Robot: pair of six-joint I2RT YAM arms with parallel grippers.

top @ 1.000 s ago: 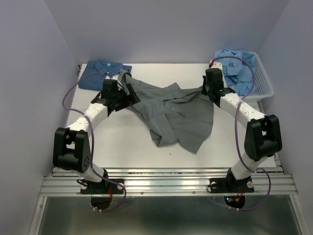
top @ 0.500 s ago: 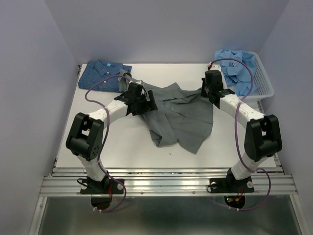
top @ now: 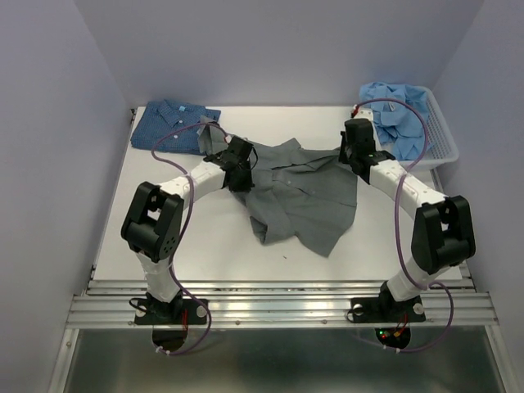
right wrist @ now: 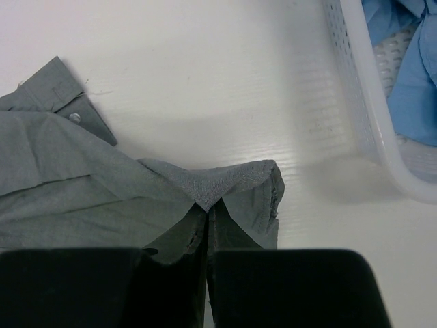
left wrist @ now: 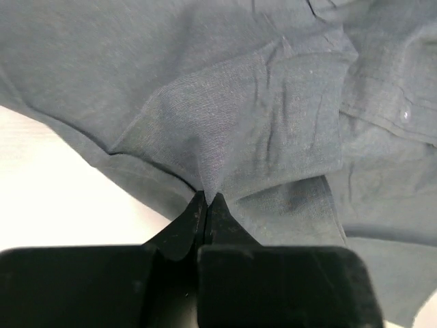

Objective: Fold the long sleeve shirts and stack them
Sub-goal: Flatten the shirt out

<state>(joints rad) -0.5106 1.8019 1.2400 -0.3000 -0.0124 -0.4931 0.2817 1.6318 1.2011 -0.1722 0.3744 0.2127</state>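
1. The left gripper (left wrist: 206, 198) has its fingers pressed fully together, with no gap between the tips. They pinch a ridge of the dark grey shirt (left wrist: 225, 102), and the cloth rises from the tips in a small tent-shaped fold.
2. The right gripper (right wrist: 207, 208) has its fingers closed to a thin slit on a doubled edge of the dark grey shirt. The cloth forms a small peak at the tips. A cuff (right wrist: 68, 109) with one button lies flat well to the left of that pinch point.
3. Seen from the top camera, the left gripper holds the middle of the dark grey shirt's left side. The right gripper holds its far-right edge.
4. The dark grey shirt lies spread and rumpled on the white table (top: 188, 237), with its near hem toward the arm bases.
5. The dark blue patterned shirt (top: 168, 127) lies folded, left of and beyond the dark grey shirt, just beside its far-left end. They touch.
6. The white slatted basket (top: 442, 139) stands right of the dark grey shirt, with a strip of bare table between them. It holds the light blue shirts (top: 401, 110) in a loose heap.
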